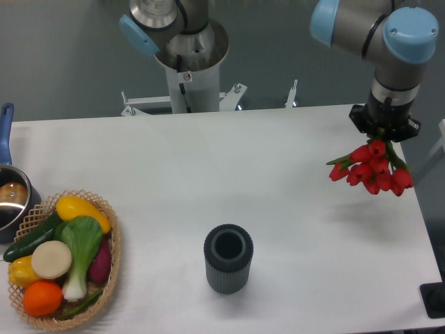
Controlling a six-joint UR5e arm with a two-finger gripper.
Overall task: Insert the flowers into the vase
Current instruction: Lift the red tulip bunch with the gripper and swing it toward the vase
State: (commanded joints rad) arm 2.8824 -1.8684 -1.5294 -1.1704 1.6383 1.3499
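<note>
The flowers [372, 170], a bunch of red tulip buds with green leaves, hang in the air over the table's right side. They dangle right below my gripper [384, 133], which points down and holds them by the stems; its black fingers are visible above the buds. The vase [228, 257], a dark grey ribbed cylinder with a round open mouth, stands upright near the table's front centre, far to the left of and nearer than the flowers.
A wicker basket [111, 268] of colourful toy vegetables sits at the front left. Behind it at the left edge is a steel pot [12, 202] with a blue handle. The arm's base [188, 69] rises behind the table's far edge.
</note>
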